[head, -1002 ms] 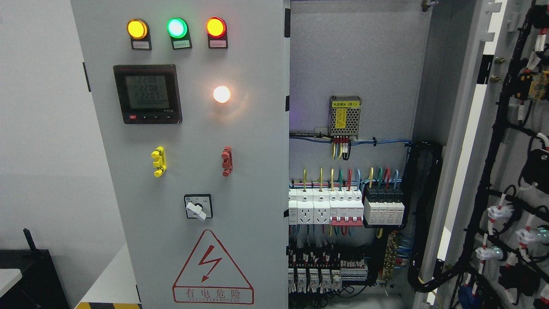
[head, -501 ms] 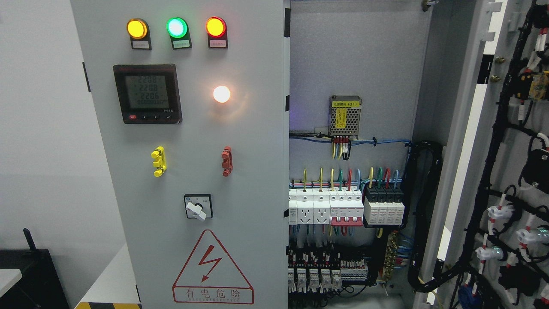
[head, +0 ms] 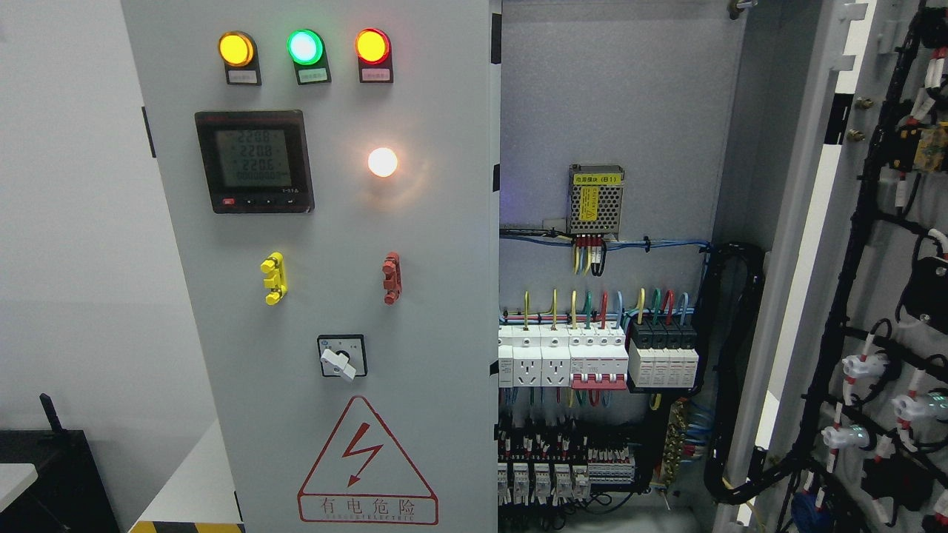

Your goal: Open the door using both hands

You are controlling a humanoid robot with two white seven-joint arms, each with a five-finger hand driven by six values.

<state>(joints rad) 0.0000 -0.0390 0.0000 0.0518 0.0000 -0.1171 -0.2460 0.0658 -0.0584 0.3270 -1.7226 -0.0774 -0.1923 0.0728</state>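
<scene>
A tall grey metal cabinet's left door (head: 326,296) stands closed, carrying lit indicator lamps and a black digital meter (head: 254,161). The grey right door (head: 866,281) hangs swung open, exposing coloured wiring and breakers (head: 596,359). No robot hand shows, so finger positions cannot be told.

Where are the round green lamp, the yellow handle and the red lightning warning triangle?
Round green lamp (head: 305,47), head view, lens centre.
Yellow handle (head: 274,277), head view, mid-bar.
Red lightning warning triangle (head: 362,449), head view, the bolt.

Left door (head: 333,296) beside breakers (head: 596,359), right door (head: 874,296)
</scene>
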